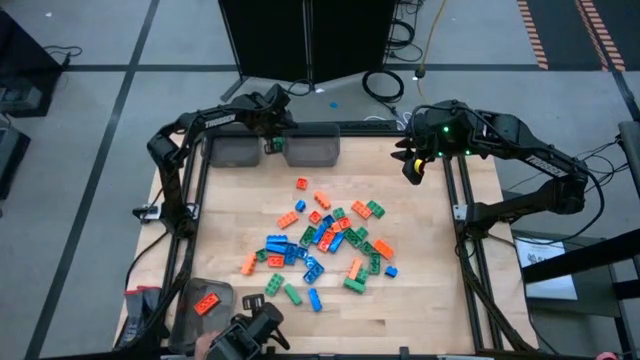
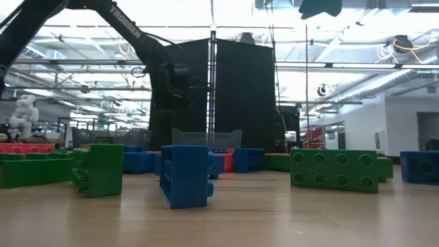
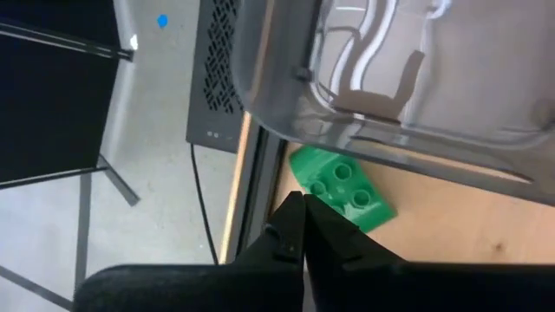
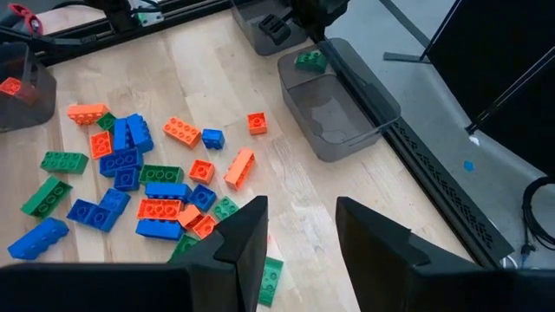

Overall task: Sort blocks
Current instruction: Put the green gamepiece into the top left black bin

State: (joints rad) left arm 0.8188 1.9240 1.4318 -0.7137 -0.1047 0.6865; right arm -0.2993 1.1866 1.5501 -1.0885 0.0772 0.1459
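Sorting: blocks point(image 1: 322, 244) lie heaped mid-worktop, orange, green and blue mixed; one orange block point(image 1: 206, 305) already sits in the near-left bin point(image 1: 186, 312).
Left hand point(image 1: 271, 143): far left, at the gap between the two far bins; fingers pressed together, nothing between them.
Green block point(image 3: 342, 186): on the worktop point(image 1: 420, 290) just ahead of the left fingertips point(image 3: 290, 227), right at the wall of the right far bin point(image 1: 313, 148), outside it.
Key relation: the block lies straight beyond the closed tips, apart from them; its long axis runs slantwise to the bin wall above it.
Judgement: this block seems to have missed the bin, so the left hand would need to open and reach forward to take it.
Right hand point(image 1: 412, 165): waiting at the far right edge, fingers partly open, empty.
Nearer arm: left, by far, for the green block; the heap sits between both arms.
Left far bin point(image 1: 234, 149): just left of the left hand, contents unclear.
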